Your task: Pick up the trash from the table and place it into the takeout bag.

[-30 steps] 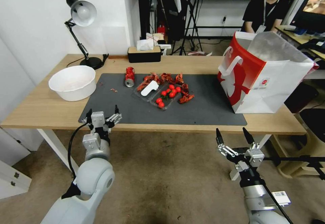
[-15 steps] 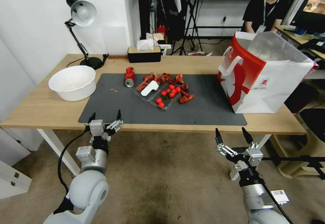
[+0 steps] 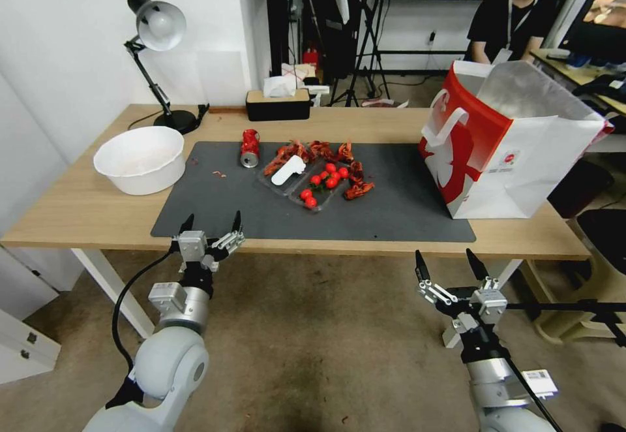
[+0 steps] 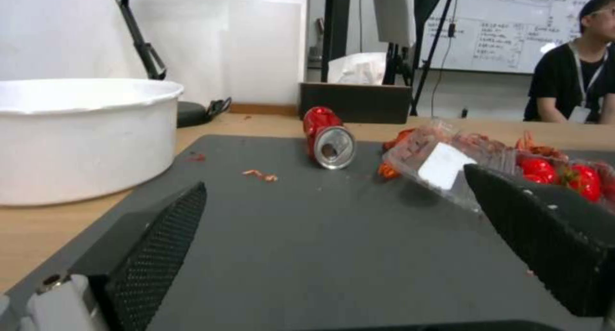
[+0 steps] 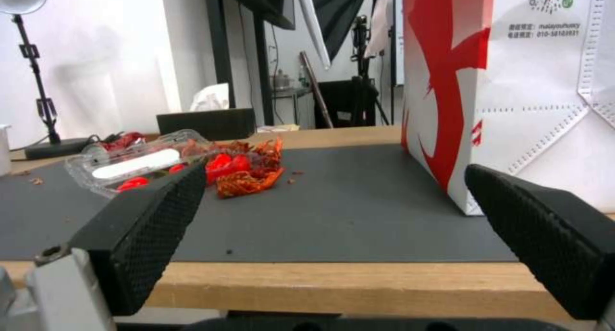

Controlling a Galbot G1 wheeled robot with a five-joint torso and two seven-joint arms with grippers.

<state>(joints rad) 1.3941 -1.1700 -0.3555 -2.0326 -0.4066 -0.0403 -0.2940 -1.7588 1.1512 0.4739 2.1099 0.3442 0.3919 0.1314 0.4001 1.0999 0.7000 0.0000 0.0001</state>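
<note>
A crushed red drink can lies on its side at the far left of the dark grey mat on the table. The takeout bag stands open at the table's right end, its red panel facing the mat. My left gripper is open and holds nothing. It hovers at the table's front edge, near the mat's front left corner, well short of the can. My right gripper is open too, just short of the front edge, in front of the bag.
A clear tray of cherry tomatoes sits mid-mat with red crayfish shells around it. A large white bowl stands at the left. A desk lamp and a tissue box line the back edge.
My left gripper has drawn back toward me, shifting a little right. The right gripper has barely moved. Nothing on the table has shifted.
</note>
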